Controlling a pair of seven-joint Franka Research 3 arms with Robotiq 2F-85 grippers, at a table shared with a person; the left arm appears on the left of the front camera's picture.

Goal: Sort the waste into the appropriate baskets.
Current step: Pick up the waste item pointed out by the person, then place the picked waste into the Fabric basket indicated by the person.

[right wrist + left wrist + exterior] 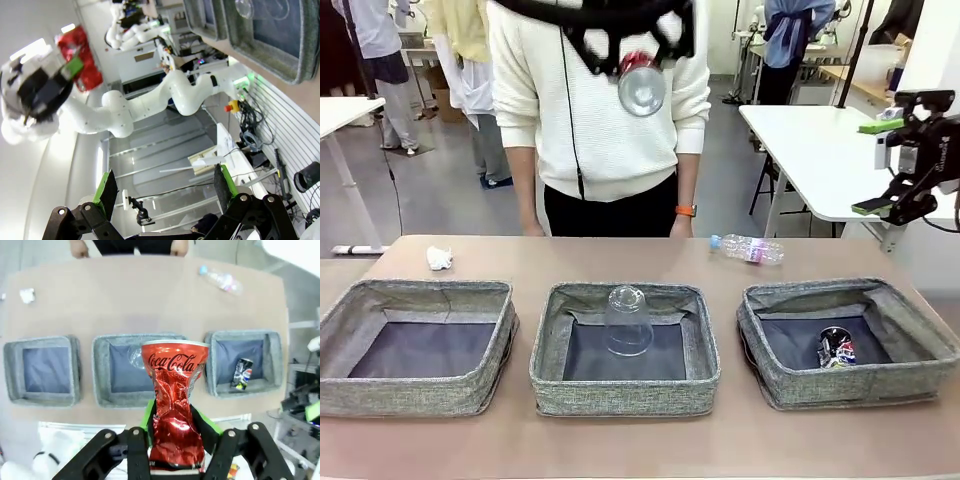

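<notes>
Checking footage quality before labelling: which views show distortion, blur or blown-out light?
Front view: sharp and evenly lit. Left wrist view: fisheye bows the table edges, while the can is crisp. Right wrist view: rolled sideways, with the left gripper blurred and washed-out white around it.

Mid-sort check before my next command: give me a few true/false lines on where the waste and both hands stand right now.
1. The left hand grips the red soda can. True.
2. The dark crushed can lies in the right basket. True.
3. The clear cup sits in the right basket. False: it is in the middle basket.
4. The bottle is in a basket. False: it lies on the table, beyond the right basket.
5. The right hand is shut on the paper wad. False: it is open; the wad lies on the table.
</notes>
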